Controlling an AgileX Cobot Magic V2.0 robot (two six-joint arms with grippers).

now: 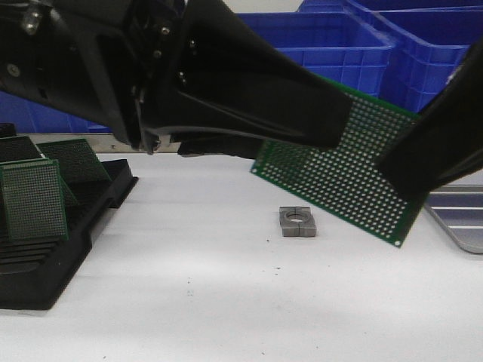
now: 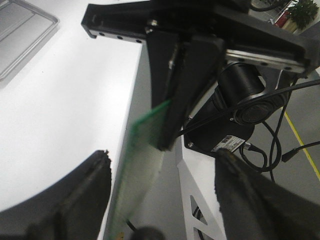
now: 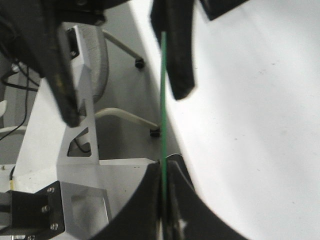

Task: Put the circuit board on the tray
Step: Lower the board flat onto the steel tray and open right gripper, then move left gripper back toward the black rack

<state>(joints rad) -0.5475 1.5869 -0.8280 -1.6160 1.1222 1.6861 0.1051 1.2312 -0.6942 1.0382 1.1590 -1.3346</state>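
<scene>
White worktop, blue bins (image 1: 355,45) along its far edge. Front view: circuit board (image 1: 355,177) held tilted in the air above the right half of the worktop, clear of the tray (image 1: 462,219) at the right edge. Right gripper (image 3: 164,200) clamps the board edge-on (right wrist view only). Left gripper (image 2: 160,200) fingers are spread, touching nothing. Black rack (image 1: 45,226) of boards at the left edge; metal block (image 1: 297,222) mid-table.

one green circuit board (image 1: 355,170) is held in the air. about three more green boards (image 1: 32,200) stand in one black rack (image 1: 90,226). one small metal block (image 1: 297,222), one silver tray (image 1: 462,219), and at least two blue bins (image 1: 362,53) are visible.
</scene>
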